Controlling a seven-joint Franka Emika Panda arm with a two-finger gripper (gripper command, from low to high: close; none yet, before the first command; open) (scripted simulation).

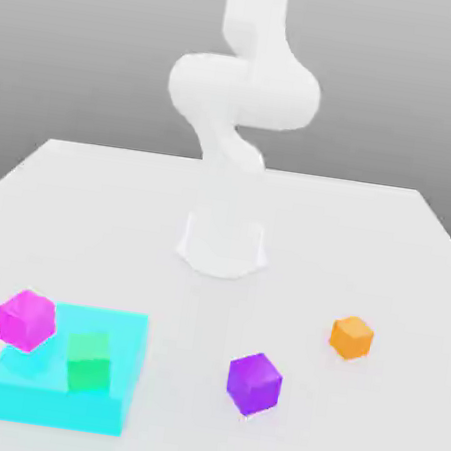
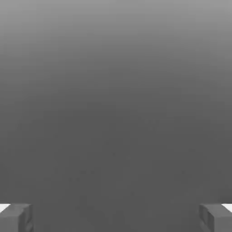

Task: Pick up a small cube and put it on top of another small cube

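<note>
Nearest us, on the exterior view's left of the table (image 1: 318,243), sits the cyan block (image 1: 57,408), and there's the green cube (image 1: 89,362) up on top, close to the block's near edge and towards its right-hand corner in that view. Over to the right, the purple cube (image 1: 254,384) rests on the tabletop, turned corner-on. A little farther back, the magenta cube (image 1: 26,320) overlaps the block's left edge; whether it's on the block or beside it, I can't tell. Farther still comes the orange cube (image 1: 351,337), on the table towards its right edge. And at the back, the arm (image 1: 244,91) stands tall, its base midway between the side edges, with the gripper (image 2: 116,219) wide open, nothing in its grasp! So this looks like the opening step: no cube stacked on another, the pick still to come. Next it needs to choose a cube, swing over it, line up with two opposite faces and descend.
</note>
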